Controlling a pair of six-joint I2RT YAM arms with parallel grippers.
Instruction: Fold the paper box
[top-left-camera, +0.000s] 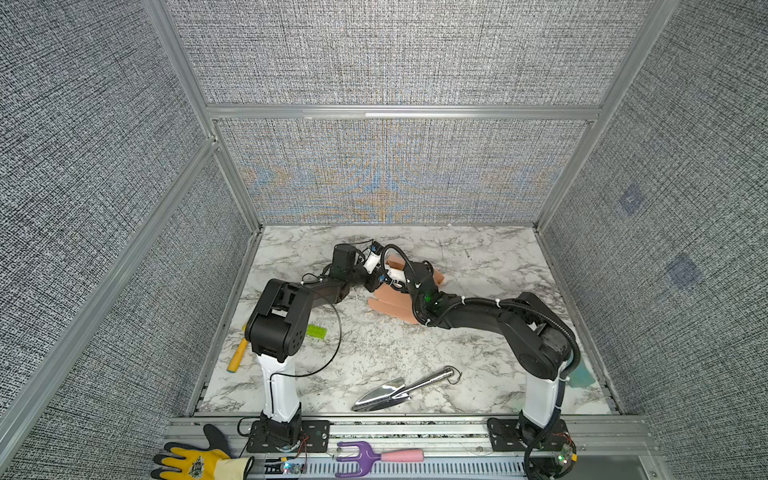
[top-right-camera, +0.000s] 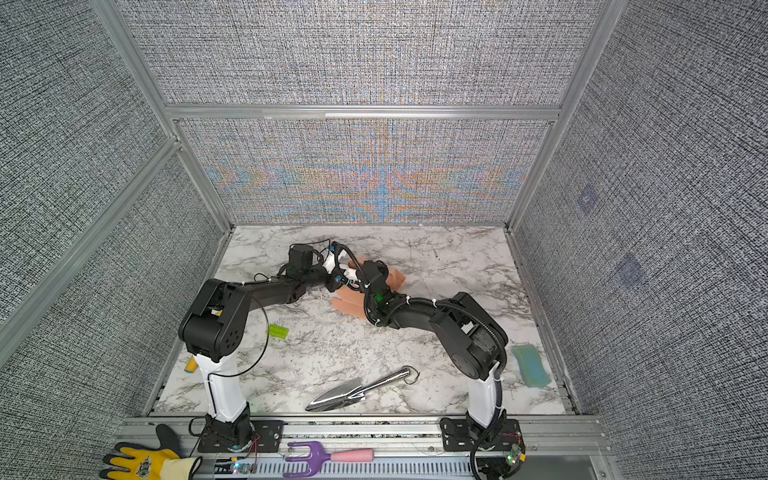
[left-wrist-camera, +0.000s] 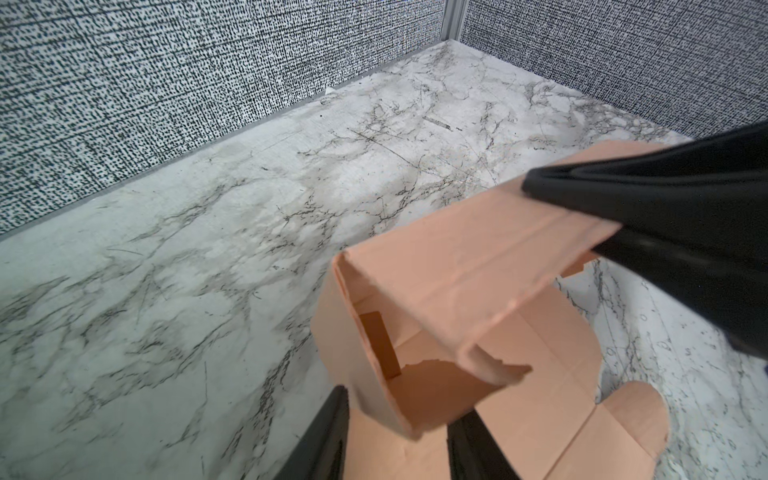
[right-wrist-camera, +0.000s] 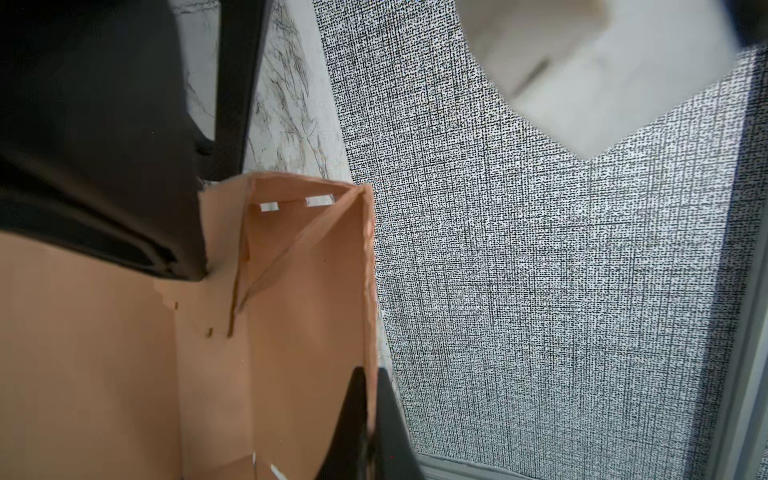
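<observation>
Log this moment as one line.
stage: folding | box: walls partly raised | right gripper: shut on box | left gripper: around box corner

Looked like a robot test cell in a lab, not a home or shop. Was closed in on three sides by grey woven-fabric panels (top-left-camera: 386, 54) held in bare aluminium framing (top-left-camera: 399, 112). Had a marble-patterned tabletop (top-left-camera: 374, 345) as the work surface, with two black-and-white robot arms bolted to a slotted metal rail (top-left-camera: 415, 428) along the near edge, cables and small lit circuit boards left exposed. Held unrelated props scattered about: a metal trowel (top-left-camera: 395, 390), a green toy brick (top-left-camera: 316, 331), a yellow work glove (top-left-camera: 195, 461) and a purple hand fork (top-left-camera: 365, 457) on the rail.
</observation>
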